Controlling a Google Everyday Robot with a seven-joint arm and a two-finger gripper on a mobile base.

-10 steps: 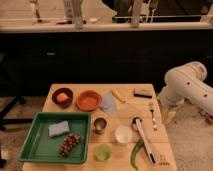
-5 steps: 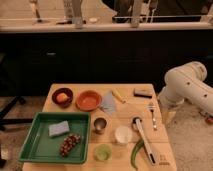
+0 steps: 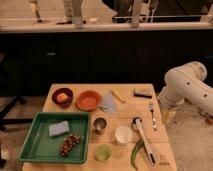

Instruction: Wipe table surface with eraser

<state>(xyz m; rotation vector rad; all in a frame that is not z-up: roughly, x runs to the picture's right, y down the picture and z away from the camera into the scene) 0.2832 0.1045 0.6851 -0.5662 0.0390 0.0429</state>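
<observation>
Down front, just right of the green tray [image 3: 29,150]: small green cup [image 3: 103,152], then a curved green pepper [image 3: 135,153], tip cut off by the bottom edge. Inside the tray, a grey-blue sponge [image 3: 59,128] and a dark bunch of grapes [image 3: 70,144], just beside each other.

A step back, right of the tray: metal cup [image 3: 100,124], white cup [image 3: 122,135], and a long white-handled utensil [image 3: 143,140]; hard to say what kind. Further right again, a fork [image 3: 152,116].

Beyond the tray: dark bowl [image 3: 62,96] holding something orange, an orange dish [image 3: 89,100], a pale blue cloth [image 3: 108,103], a small yellowish item [image 3: 118,95] too blurred to name.

Now the eraser [image 3: 143,93]: dark flat block, far right from the tray, on the back part of the wooden table [image 3: 127,114]. Lies alone, nothing on it.

Well right of the tray, off the table's side: the white arm [image 3: 187,87], partly cut by the frame. Gripper [image 3: 167,117] hangs well above table height beside the table's right edge, apart from the eraser. Jaws apart or together? Cannot tell.

Farthest back, a dark counter [image 3: 100,55].
</observation>
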